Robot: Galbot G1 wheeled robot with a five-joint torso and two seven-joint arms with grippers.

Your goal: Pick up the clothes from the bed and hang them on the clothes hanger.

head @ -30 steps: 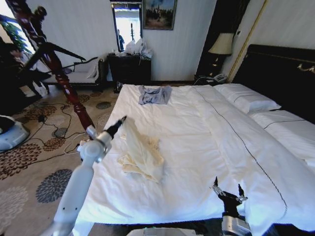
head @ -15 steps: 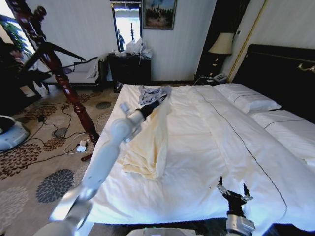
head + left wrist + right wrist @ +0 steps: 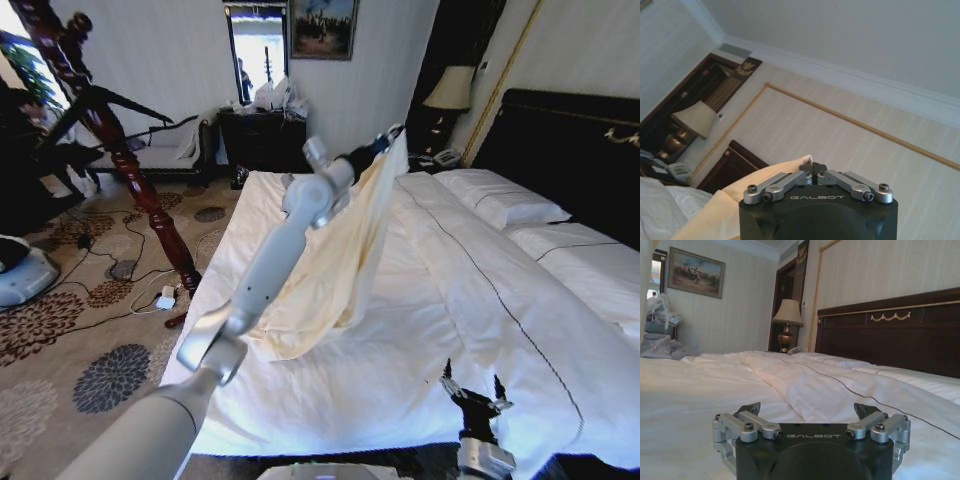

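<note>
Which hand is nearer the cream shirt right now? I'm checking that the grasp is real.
Left. The left hand is shut on the cream shirt, holding it up above the bed. The right hand waits open, low by the bed's near edge, apart from the shirt.

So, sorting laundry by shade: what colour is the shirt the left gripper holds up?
Cream, off-white shirt, plain, pinched by the left gripper; clearest in the head view.
</note>
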